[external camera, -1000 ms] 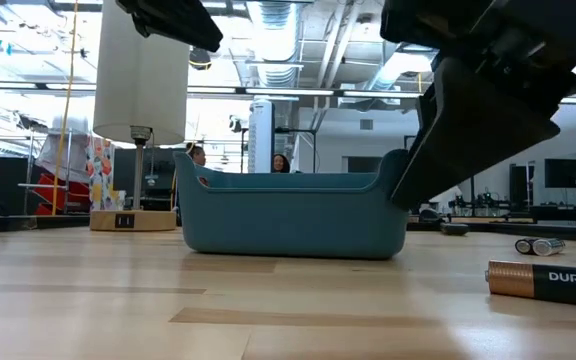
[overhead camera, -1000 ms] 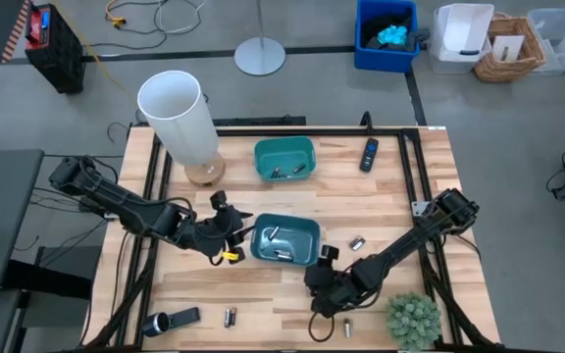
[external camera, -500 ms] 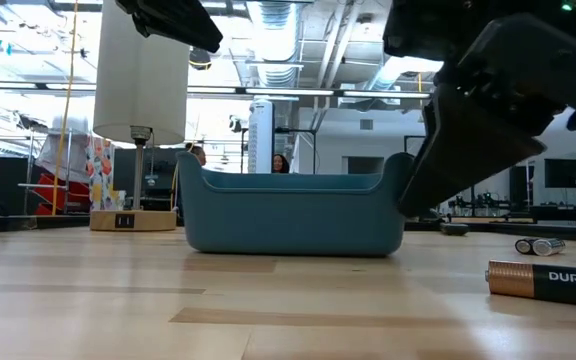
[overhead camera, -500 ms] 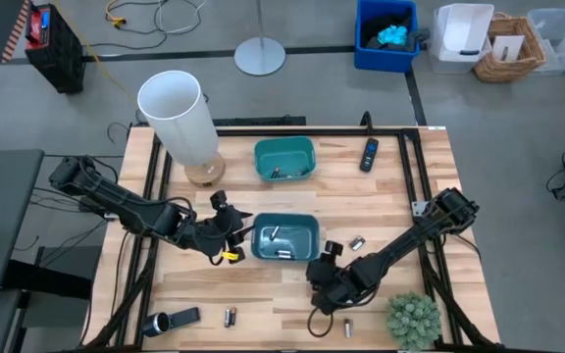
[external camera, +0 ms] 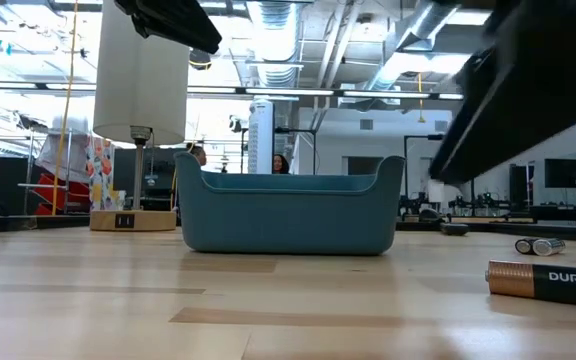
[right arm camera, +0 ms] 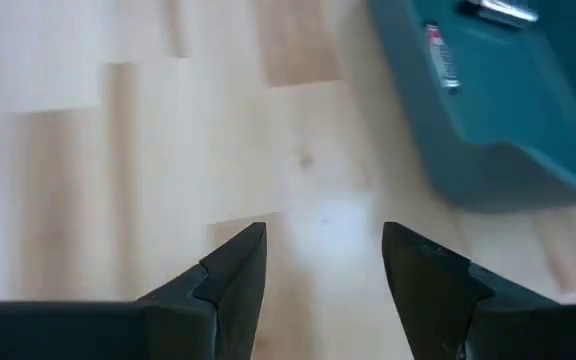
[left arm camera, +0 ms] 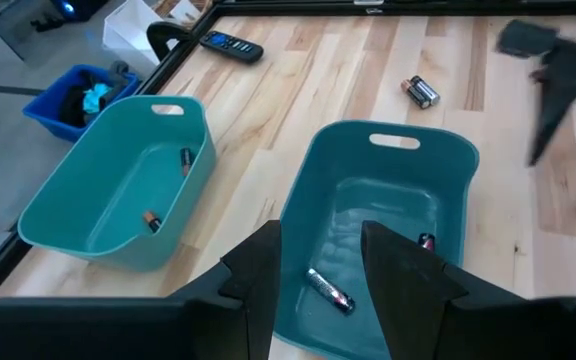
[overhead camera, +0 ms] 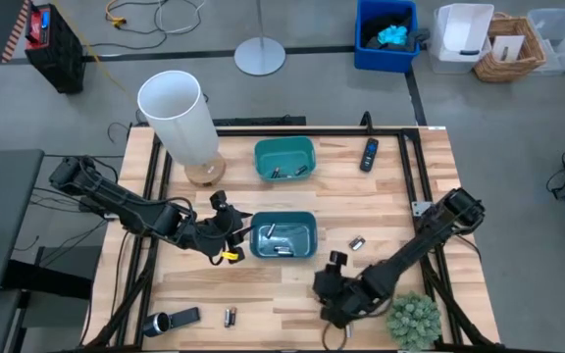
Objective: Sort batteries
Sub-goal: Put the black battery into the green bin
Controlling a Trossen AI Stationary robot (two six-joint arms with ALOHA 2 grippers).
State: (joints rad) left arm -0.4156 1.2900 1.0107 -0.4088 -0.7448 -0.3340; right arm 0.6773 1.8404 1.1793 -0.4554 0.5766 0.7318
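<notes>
Battery sort: both claws empty, parted.
High: left gripper [overhead camera: 231,233] idling beside near bin [overhead camera: 284,238]. Low: loose battery [external camera: 546,281] lying outside. Wrists: right gripper [right arm camera: 323,262] hovering over bare wood, likely seeking strays; batteries [left arm camera: 328,291] resting in-bin.

The bench [overhead camera: 390,196] is pale wood planks, smooth with a soft sheen (grain plain in the low view). Both bins [left arm camera: 118,195] look like teal plastic, matt outside, the near one slightly glossy inside. The batteries [left arm camera: 329,291] have shiny metal ends. The right tool's fingers [right arm camera: 233,270] are matt black.
</notes>
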